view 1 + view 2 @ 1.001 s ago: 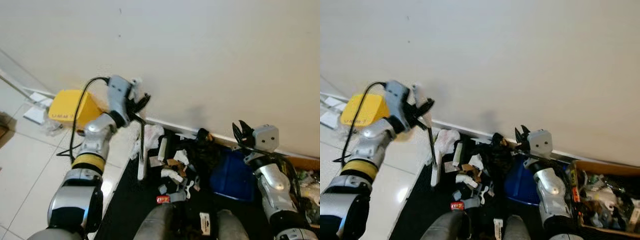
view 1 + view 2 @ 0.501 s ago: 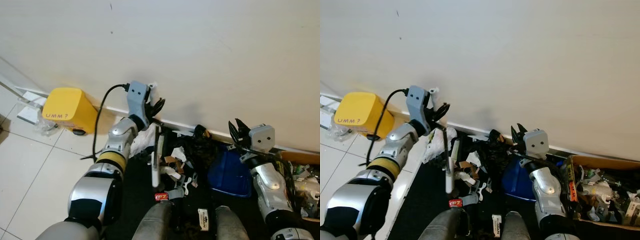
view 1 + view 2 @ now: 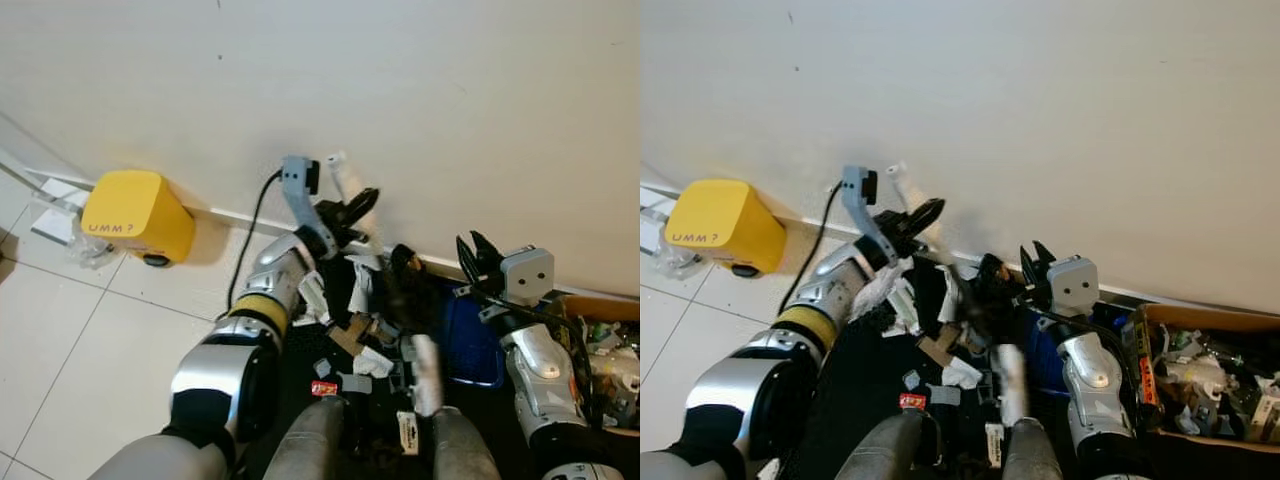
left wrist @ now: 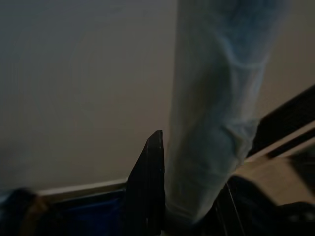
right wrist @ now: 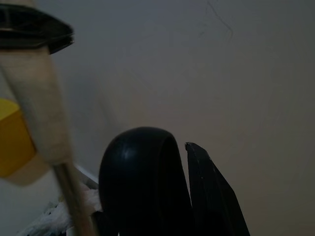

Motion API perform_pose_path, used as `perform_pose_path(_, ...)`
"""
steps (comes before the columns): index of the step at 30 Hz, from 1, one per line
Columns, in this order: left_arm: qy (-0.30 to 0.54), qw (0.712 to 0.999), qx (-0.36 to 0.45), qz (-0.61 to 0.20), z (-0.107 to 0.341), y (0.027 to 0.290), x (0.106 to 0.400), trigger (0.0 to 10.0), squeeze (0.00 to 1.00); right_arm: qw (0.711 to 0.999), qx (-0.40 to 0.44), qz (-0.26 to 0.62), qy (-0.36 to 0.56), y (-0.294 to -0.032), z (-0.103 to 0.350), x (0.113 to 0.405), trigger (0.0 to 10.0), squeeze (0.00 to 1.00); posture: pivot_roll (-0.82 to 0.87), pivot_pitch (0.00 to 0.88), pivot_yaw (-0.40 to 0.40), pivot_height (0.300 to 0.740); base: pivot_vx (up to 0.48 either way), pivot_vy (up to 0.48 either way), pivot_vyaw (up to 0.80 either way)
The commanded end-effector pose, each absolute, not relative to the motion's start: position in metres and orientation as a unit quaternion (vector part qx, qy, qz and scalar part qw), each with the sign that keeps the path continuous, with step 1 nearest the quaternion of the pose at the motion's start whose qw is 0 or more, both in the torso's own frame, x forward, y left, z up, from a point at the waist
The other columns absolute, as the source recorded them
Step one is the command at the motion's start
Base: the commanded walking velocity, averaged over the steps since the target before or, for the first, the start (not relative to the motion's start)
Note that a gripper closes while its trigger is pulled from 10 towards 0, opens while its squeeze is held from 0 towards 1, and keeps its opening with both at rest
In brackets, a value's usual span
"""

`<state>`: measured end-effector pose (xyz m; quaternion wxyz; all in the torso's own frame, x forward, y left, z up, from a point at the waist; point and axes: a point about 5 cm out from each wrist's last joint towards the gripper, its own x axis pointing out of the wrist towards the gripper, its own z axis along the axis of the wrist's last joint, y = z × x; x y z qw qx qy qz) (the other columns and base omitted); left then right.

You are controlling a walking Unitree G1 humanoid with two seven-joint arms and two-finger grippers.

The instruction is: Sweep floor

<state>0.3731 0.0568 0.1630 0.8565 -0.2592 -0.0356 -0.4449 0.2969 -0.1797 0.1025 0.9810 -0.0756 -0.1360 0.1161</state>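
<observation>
My left gripper (image 3: pixel 350 212) clenches a white-handled brush (image 3: pixel 338 178) by the wall, its blurred head (image 3: pixel 425 362) low among paper scraps (image 3: pixel 365 335), pushing them toward the blue dustpan (image 3: pixel 462 338) my right gripper (image 3: pixel 478 255) steadies, seemingly clenched on its black handle.

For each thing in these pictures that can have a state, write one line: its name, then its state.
left gripper: shut on the broom handle
broom handle: held, tilted toward the wall
right gripper: shut on the blue dustpan's handle
blue dustpan: on the floor beside the litter
litter: heaped by the wall
cardboard box: open, full
</observation>
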Motion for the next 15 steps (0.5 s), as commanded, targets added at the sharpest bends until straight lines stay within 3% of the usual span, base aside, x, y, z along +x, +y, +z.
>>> perform_pose_path(1, -0.053, 0.840, -0.287, -0.457, 0.170, 0.053, 0.373, 10.0, 0.00, 0.986, -0.007, 0.140, -0.095, -0.158, 0.082, 0.288, 10.0, 0.00, 0.01, 0.342, 0.186, 0.740, 0.000, 0.000, 0.00)
perform_pose_path(6, -0.063, 0.829, -0.297, -0.469, 0.177, 0.051, 0.373, 10.0, 0.00, 0.986, -0.005, 0.140, -0.095, -0.158, 0.082, 0.286, 10.0, 0.00, 0.02, 0.332, 0.189, 0.740, 0.000, 0.000, 0.00)
perform_pose_path(7, -0.082, 0.814, -0.297, -0.492, 0.188, 0.050, 0.373, 10.0, 0.00, 0.986, -0.005, 0.138, -0.092, -0.159, 0.081, 0.285, 10.0, 0.00, 0.02, 0.325, 0.194, 0.740, 0.000, 0.000, 0.00)
perform_pose_path(10, -0.096, 0.805, -0.284, -0.512, 0.196, 0.053, 0.372, 10.0, 0.00, 0.987, -0.004, 0.135, -0.091, -0.159, 0.080, 0.284, 10.0, 0.00, 0.03, 0.321, 0.200, 0.740, 0.000, 0.000, 0.00)
perform_pose_path(13, -0.117, 0.799, -0.254, -0.532, 0.206, 0.062, 0.371, 10.0, 0.00, 0.987, -0.003, 0.132, -0.091, -0.160, 0.080, 0.284, 10.0, 0.00, 0.03, 0.317, 0.202, 0.740, 0.000, 0.000, 0.00)
perform_pose_path(15, -0.140, 0.798, -0.209, -0.548, 0.218, 0.083, 0.365, 10.0, 0.00, 0.988, 0.000, 0.128, -0.089, -0.161, 0.080, 0.283, 10.0, 0.00, 0.05, 0.306, 0.207, 0.740, 0.000, 0.000, 0.00)
